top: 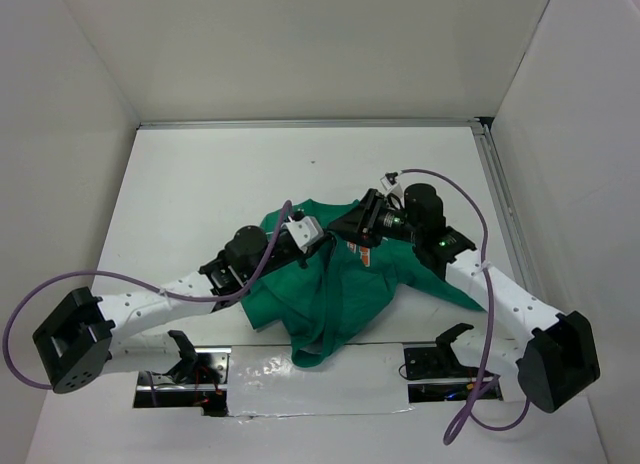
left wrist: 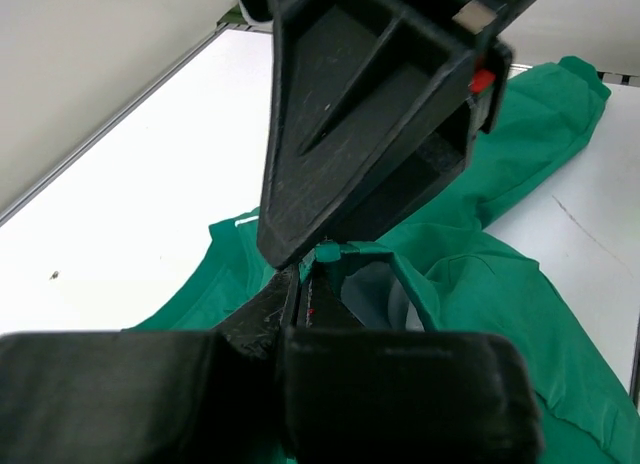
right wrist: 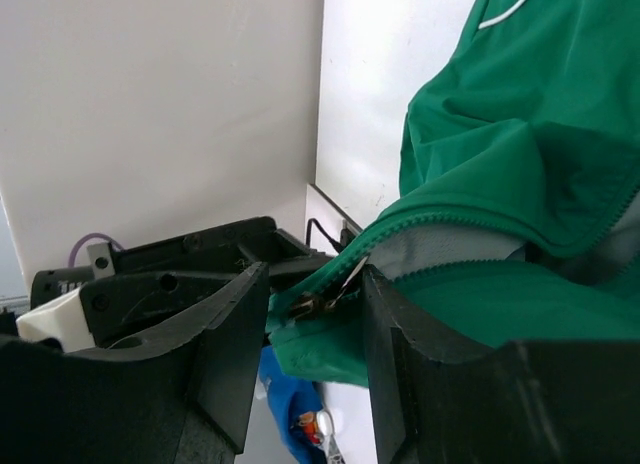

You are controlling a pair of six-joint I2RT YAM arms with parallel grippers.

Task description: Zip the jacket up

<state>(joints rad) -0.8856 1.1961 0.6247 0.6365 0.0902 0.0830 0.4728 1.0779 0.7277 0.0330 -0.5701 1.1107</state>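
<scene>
Two fingers [right wrist: 230, 344] astride jacket [right wrist: 520, 134] edge

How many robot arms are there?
2. The left arm comes in from the left side and the right arm from the right. Both reach the green jacket in the middle. None seems hidden.

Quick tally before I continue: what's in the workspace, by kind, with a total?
Green jacket: 1
Robot arms: 2, left arm and right arm
Purple cables: 2
Total: 5
</scene>
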